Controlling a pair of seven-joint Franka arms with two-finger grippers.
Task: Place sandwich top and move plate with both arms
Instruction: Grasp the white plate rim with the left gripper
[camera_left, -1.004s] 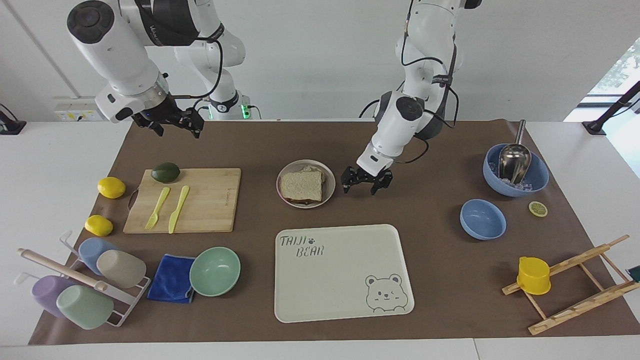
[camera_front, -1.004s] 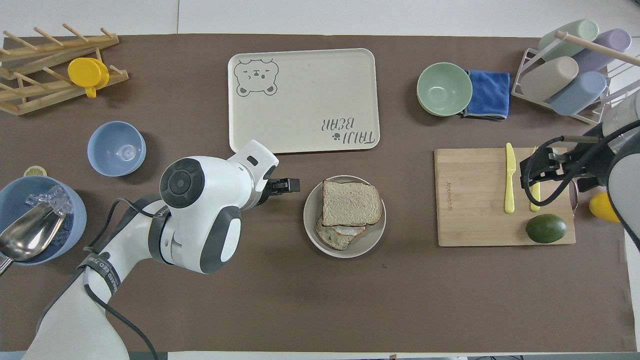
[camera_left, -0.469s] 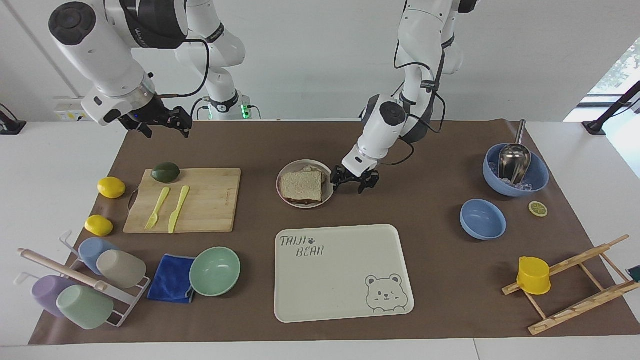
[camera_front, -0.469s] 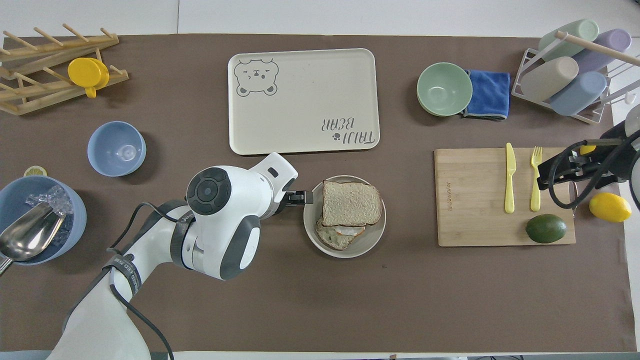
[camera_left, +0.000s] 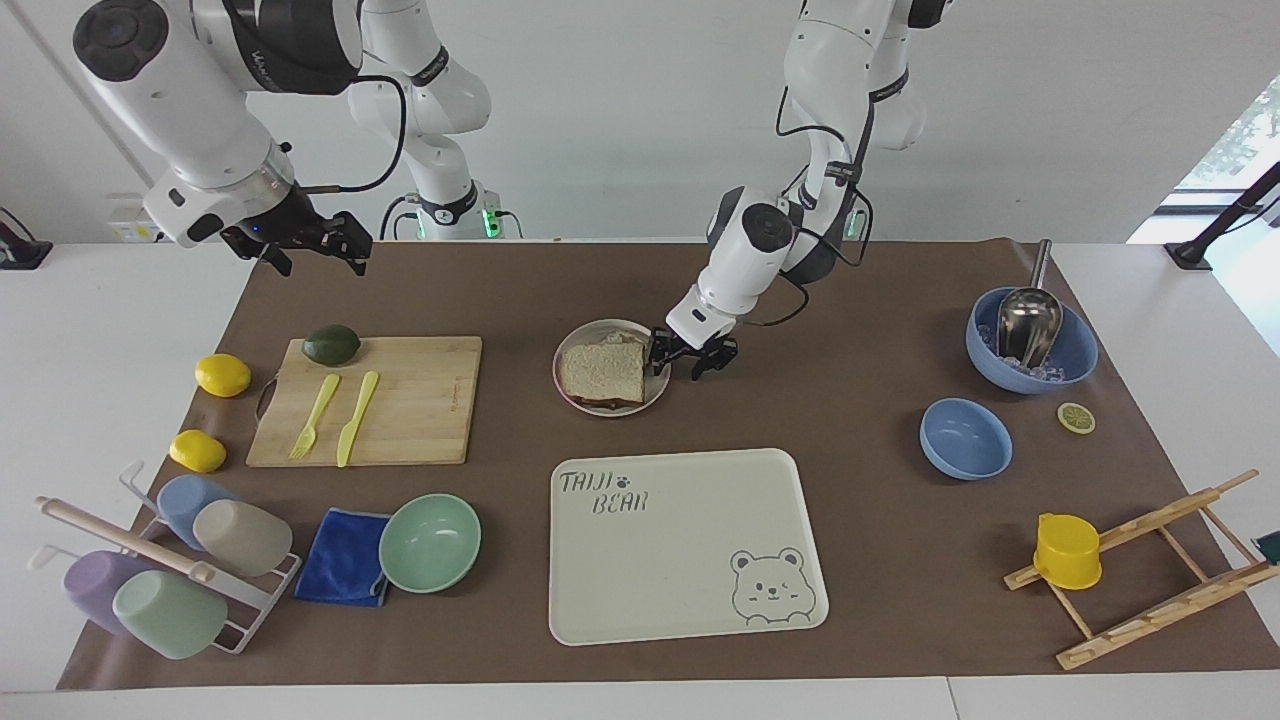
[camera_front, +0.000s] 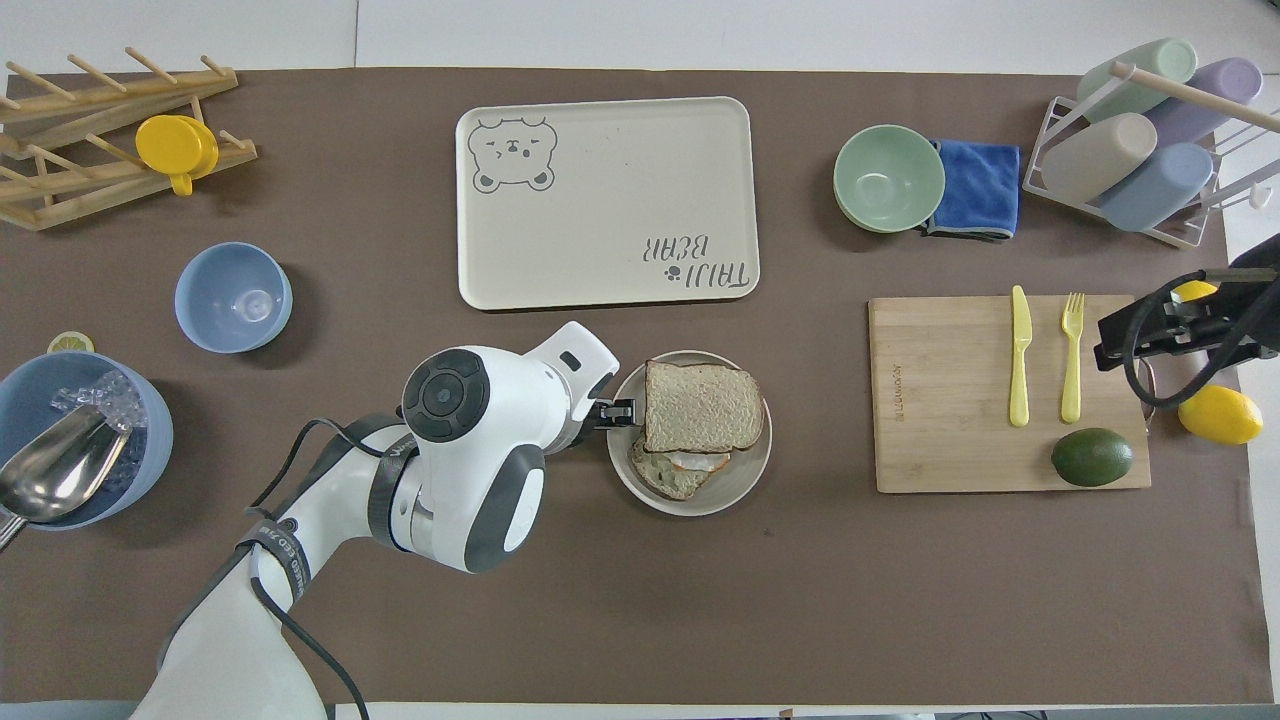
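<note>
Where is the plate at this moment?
The plate sits mid-table, nearer the robots than the tray, beside the cutting board. The left gripper is at its rim.

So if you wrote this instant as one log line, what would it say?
bread top: on plate | left claw: at plate rim, low | right claw: raised, open, near cutting board | plate: not on tray

White jointed arms (camera_left: 745, 250), dark grey joint caps, black cables, black pincers.
</note>
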